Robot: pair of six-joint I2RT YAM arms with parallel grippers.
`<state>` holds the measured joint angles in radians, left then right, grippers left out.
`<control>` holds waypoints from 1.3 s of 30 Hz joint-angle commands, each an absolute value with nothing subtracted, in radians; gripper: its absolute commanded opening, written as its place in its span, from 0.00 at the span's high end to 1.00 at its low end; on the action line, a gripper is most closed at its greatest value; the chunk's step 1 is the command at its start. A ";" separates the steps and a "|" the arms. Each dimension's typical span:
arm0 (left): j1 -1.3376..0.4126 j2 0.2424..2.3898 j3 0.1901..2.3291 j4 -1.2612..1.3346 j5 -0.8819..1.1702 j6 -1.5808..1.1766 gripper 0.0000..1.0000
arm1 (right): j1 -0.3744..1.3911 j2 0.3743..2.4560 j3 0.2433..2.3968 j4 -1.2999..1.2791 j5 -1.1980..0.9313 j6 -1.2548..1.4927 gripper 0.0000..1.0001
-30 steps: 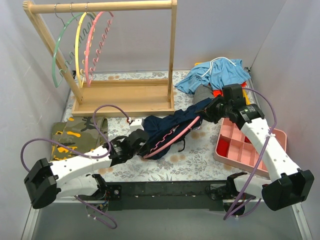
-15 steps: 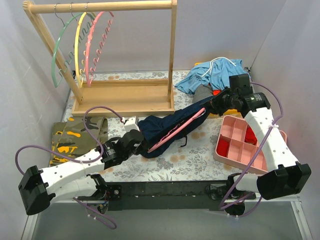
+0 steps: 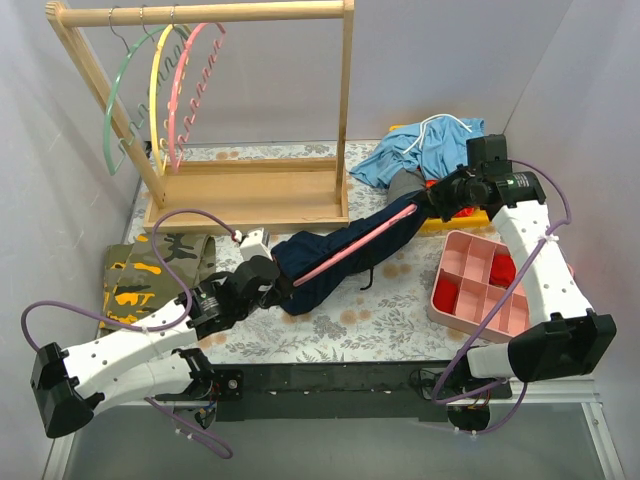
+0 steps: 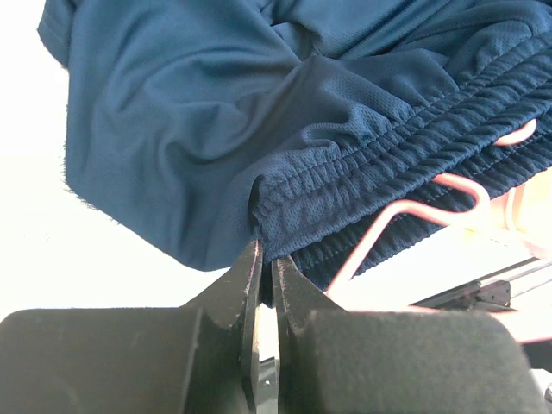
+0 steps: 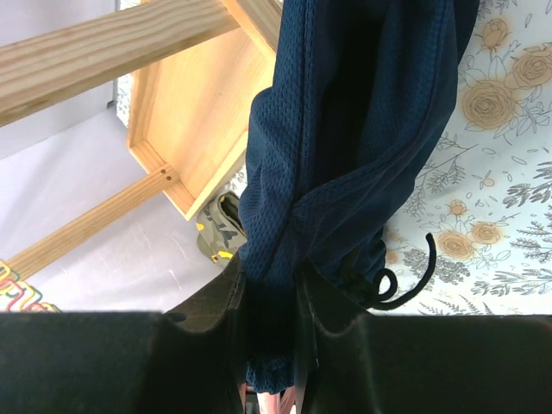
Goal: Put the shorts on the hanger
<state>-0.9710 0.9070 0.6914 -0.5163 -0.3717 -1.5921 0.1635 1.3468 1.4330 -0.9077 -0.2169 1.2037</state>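
Note:
The navy shorts (image 3: 312, 256) hang stretched in a long band between my two grippers, above the floral table. The pink hanger (image 3: 350, 247) lies along the band, partly wrapped in the fabric. My left gripper (image 3: 278, 287) is shut on the elastic waistband at the near left end; the left wrist view shows the shorts (image 4: 216, 112) pinched at the jaws (image 4: 267, 259) with the hanger (image 4: 366, 243) just right. My right gripper (image 3: 440, 200) is shut on the far right end; the right wrist view shows the fabric (image 5: 345, 112) between its jaws (image 5: 272, 302).
A wooden rack (image 3: 250, 195) stands at the back left with a green hanger (image 3: 115, 95), a yellow hanger (image 3: 157, 80) and another pink one (image 3: 180, 95). A camouflage cloth (image 3: 150, 270) lies left. A light-blue garment (image 3: 430, 150) lies back right. A pink compartment tray (image 3: 480, 290) sits right.
My right gripper has moved back and to the right with its end of the shorts. The left gripper drew slightly left. The shorts and hanger went from slack to a taut band.

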 commanded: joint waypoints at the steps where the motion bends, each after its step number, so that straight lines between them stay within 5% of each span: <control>1: -0.966 0.896 0.748 -0.793 -0.445 -1.534 1.00 | 0.109 1.336 1.565 -0.808 -0.085 1.224 0.99; 15: -0.966 0.879 0.975 -0.891 -0.313 -1.467 1.00 | 0.138 1.322 1.523 -0.836 -0.020 1.239 0.99; 27: -0.968 1.080 1.364 -0.890 -0.083 -1.293 1.00 | 0.302 1.404 1.629 -0.914 0.124 1.285 0.99; 39: -0.968 0.993 1.241 -0.877 -0.093 -1.337 1.00 | 0.311 1.453 1.672 -0.954 0.255 1.296 0.99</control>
